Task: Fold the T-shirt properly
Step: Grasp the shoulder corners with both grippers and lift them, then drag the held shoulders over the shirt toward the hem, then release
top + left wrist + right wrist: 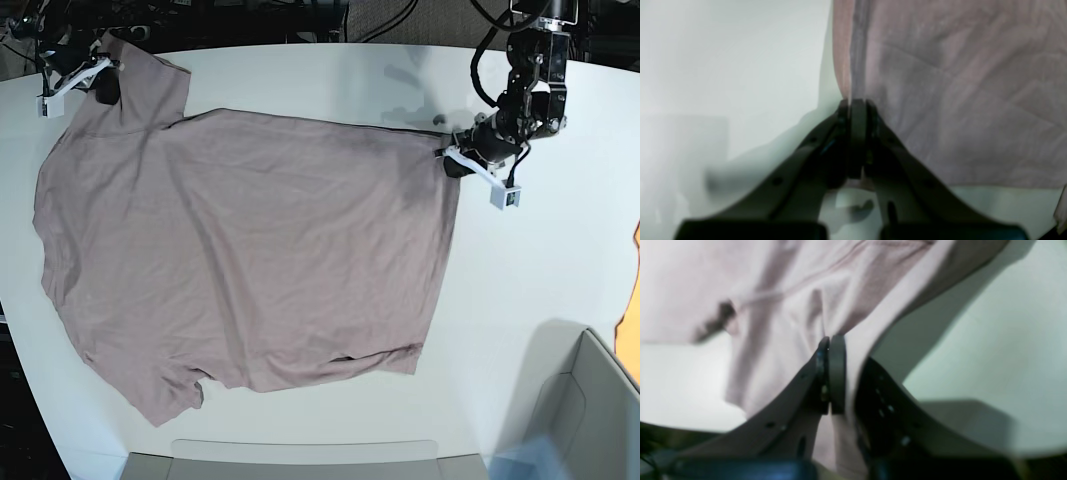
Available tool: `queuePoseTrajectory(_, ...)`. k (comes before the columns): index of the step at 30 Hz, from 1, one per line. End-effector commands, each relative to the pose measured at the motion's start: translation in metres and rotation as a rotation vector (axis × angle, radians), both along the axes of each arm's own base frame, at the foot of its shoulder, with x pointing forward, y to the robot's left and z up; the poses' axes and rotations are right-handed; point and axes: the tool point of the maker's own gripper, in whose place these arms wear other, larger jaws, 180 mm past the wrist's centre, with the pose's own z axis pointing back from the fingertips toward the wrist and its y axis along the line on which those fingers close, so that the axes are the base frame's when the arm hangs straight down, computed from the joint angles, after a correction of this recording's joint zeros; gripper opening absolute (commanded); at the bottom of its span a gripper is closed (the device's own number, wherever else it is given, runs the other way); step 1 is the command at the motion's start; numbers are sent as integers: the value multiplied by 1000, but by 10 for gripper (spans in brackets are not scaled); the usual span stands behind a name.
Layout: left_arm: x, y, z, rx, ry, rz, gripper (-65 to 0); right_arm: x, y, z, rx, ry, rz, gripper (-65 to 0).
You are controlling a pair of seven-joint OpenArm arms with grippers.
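Over at the far left corner, the right end effector (100, 80) is clenched on a sleeve of the T-shirt (250, 260), which lies spread across the white worktop (520, 300). On the right, the left end effector (452, 160) pinches the shirt's hem corner, fabric bunched between its closed jaws.

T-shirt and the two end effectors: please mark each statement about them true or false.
1. The T-shirt is spread open on the table. True.
2. The left end effector is open above bare table. False: it is shut on the T-shirt's edge.
3. The right end effector pinches the cloth. True.
4. The T-shirt has a large print. False: it is plain.
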Motion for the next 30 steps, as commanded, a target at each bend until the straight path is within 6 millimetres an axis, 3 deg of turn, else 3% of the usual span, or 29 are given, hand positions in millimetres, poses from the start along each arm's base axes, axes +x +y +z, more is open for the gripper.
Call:
queuePoseTrajectory(1,-12,10,3,23,23,10,-650,2,-10,15,-41,-34,-8,-650)
queuePoseTrajectory(7,-25,38,19,46,-5,112,-650,8,-14,44,-116,-90,15,-650)
queuePoseTrajectory(11,-39,34,25,52,-1,93,-650,2,-7,52,-132,-93,37,-650)
queuePoseTrajectory(14,-38,25,41,53,-41,63,-650,4,-9,66,-161,-129,23,-650)
queuePoseTrajectory(20,-23,18,59,53,-109,48,-650,23,-9,94,-222,-213,42,-650)
queuePoseTrajectory(23,3,18,73,52,-178,50,-650,34,-15,100,-258,-226,62,-650)
queuePoseTrajectory(30,42,18,97,51,-281,52,-650,62,-28,114,-353,-268,72,-650)
